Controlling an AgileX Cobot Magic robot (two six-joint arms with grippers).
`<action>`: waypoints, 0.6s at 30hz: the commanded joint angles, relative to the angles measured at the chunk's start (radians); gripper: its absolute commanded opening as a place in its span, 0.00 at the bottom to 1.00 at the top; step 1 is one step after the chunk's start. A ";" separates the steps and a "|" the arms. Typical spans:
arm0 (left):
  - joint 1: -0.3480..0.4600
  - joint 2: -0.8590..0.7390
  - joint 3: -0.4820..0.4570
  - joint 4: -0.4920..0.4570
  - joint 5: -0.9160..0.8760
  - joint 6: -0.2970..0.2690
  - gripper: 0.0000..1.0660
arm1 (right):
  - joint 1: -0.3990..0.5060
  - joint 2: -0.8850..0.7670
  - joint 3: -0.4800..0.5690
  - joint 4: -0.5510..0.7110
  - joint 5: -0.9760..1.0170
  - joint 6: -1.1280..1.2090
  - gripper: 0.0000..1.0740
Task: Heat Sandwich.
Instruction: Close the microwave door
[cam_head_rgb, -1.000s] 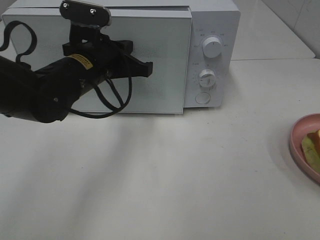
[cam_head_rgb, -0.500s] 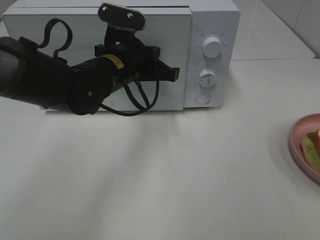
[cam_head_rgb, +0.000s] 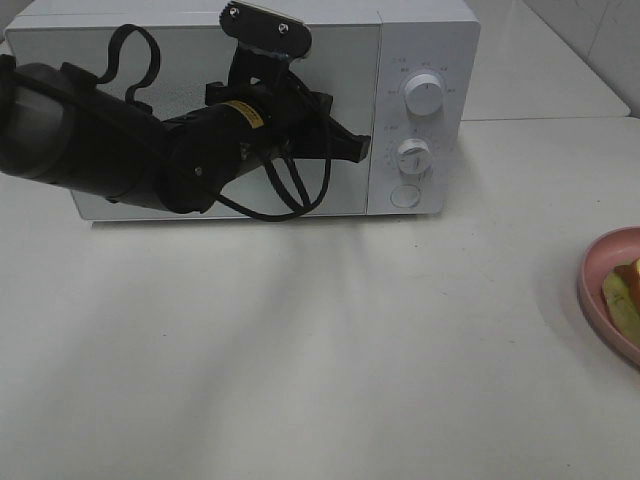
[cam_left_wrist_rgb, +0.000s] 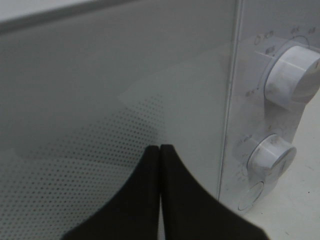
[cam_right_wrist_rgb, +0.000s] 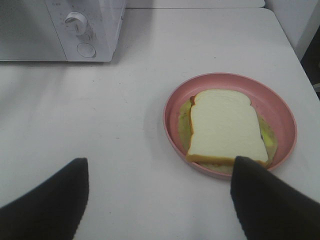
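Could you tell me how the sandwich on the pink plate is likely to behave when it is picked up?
The sandwich looks soft: pale bread that would probably squash under a firm pinch. It seems light. Its layers appear loose, with filling showing at the edges, so they may slide apart. It lies flat in the pink plate, so rolling is unlikely.

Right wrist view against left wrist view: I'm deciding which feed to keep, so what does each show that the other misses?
Only the right wrist view shows the sandwich lying whole on the pink plate, the bare table and the open right pincer.

Only the left wrist view shows the microwave door close up, with the shut left pincer right in front of it.

Both show the microwave's lower dial and the round button beneath.
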 joint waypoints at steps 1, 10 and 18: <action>0.029 0.003 -0.026 -0.069 -0.067 0.000 0.00 | -0.007 -0.026 0.003 0.000 -0.008 0.003 0.70; -0.011 -0.060 0.053 -0.066 -0.025 0.001 0.00 | -0.007 -0.026 0.003 0.000 -0.008 0.003 0.70; -0.051 -0.138 0.180 -0.075 -0.011 0.000 0.00 | -0.007 -0.026 0.003 0.000 -0.008 0.003 0.70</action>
